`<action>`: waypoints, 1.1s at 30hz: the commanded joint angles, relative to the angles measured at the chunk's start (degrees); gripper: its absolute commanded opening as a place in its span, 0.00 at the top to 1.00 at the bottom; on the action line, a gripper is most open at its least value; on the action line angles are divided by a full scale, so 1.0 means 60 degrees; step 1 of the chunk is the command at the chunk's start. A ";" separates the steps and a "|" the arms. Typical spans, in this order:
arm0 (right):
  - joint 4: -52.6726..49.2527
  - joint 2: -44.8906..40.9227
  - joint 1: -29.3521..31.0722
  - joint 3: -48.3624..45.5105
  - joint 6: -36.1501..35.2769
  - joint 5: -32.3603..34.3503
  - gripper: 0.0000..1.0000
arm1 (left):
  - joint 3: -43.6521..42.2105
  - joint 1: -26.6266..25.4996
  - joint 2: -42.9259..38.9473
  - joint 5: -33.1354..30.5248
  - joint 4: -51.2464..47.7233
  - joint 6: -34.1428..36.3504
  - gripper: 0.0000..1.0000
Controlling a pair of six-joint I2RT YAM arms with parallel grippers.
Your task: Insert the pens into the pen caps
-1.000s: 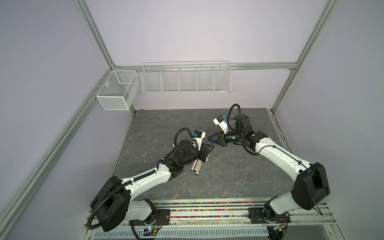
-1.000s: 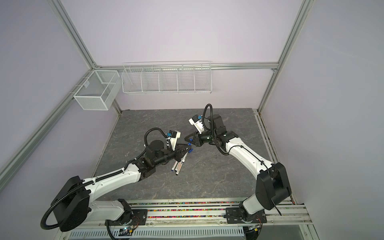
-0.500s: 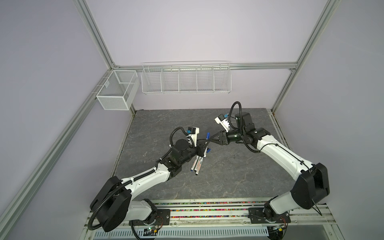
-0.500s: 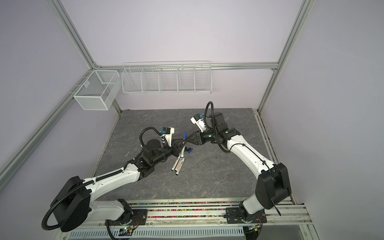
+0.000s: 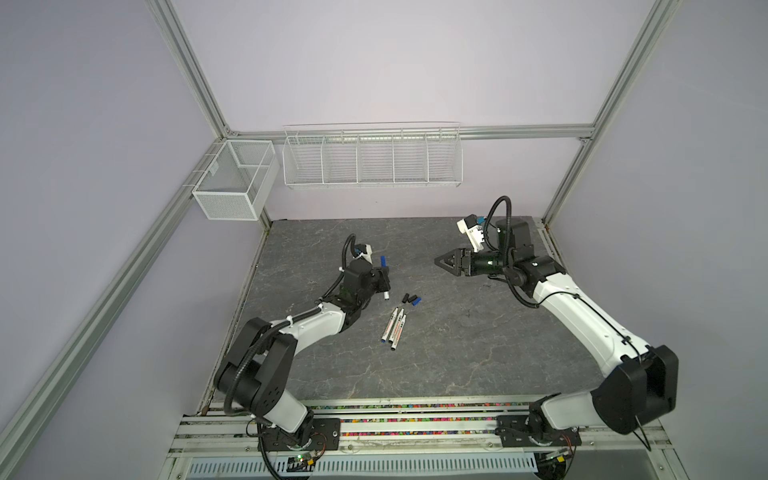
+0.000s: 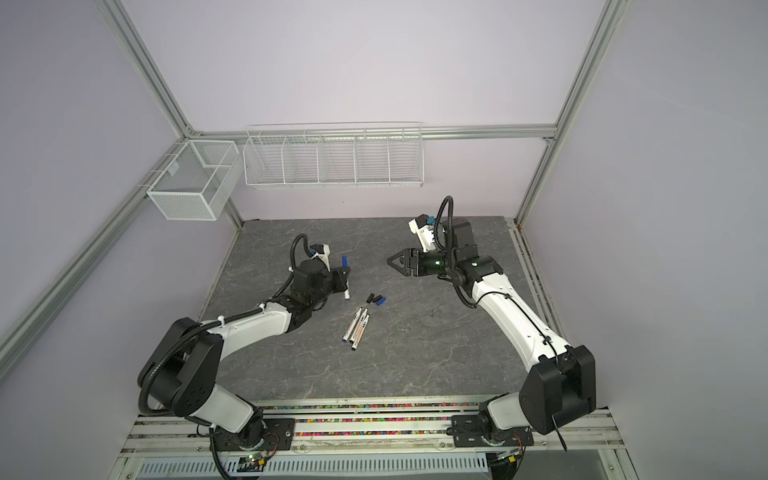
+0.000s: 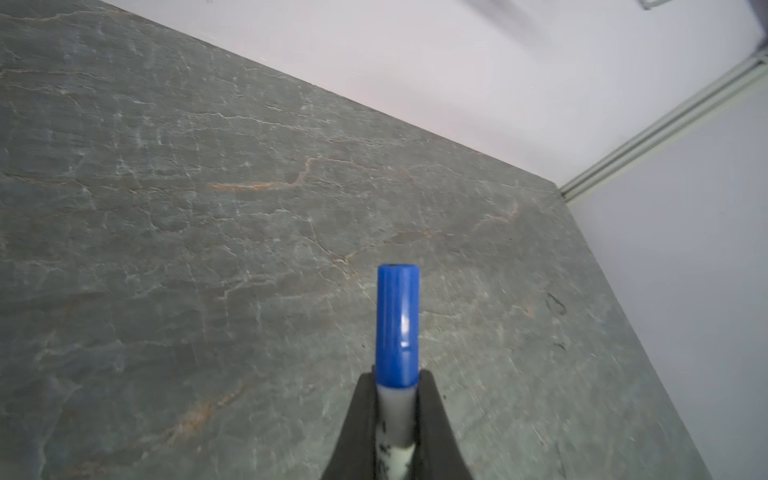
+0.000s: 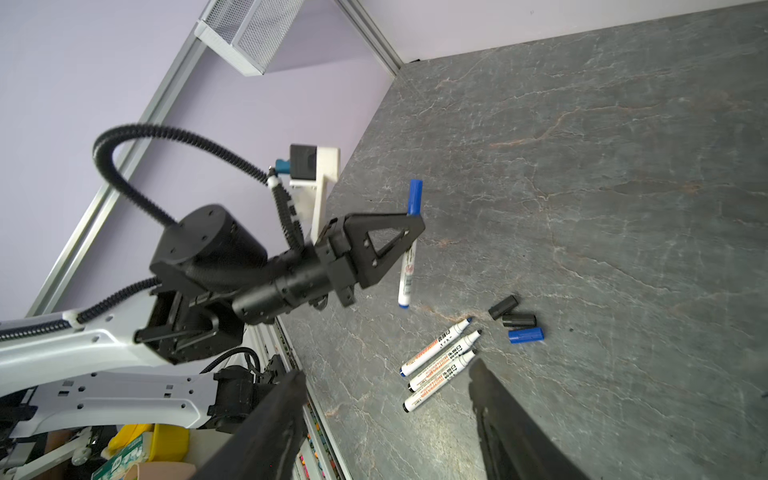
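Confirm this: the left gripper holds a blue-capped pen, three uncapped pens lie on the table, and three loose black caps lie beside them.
Not quite. The loose caps are two black caps and one blue cap, not three black, as the right wrist view shows. The rest holds: the left gripper holds the blue-capped pen, and three uncapped pens lie on the table.

- 3 pens (image 5: 394, 328) lie side by side in the middle of the table (image 5: 457, 353).
- 3 caps (image 5: 411, 299) lie just behind them, close together.
- A capped pen (image 5: 382, 262) stands up in the left gripper (image 5: 384, 277), left of the caps.
- The right gripper (image 5: 441, 262) hangs far off to the right.
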 commanded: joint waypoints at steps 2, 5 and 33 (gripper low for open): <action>-0.0513 -0.0110 -0.0049 -0.0559 -0.0049 0.0662 0.34 | 0.1863 0.0407 0.1450 -0.0160 -0.3637 0.0301 1.00; -0.0644 -0.0149 -0.0057 -0.0638 -0.0140 0.0880 0.35 | 0.2977 0.0626 0.2539 0.0092 -0.4949 0.0631 1.00; -0.0957 -0.0369 -0.0439 -0.0872 -0.0488 0.0860 0.39 | 0.3853 0.0671 0.2898 0.0742 -0.6078 0.1511 0.52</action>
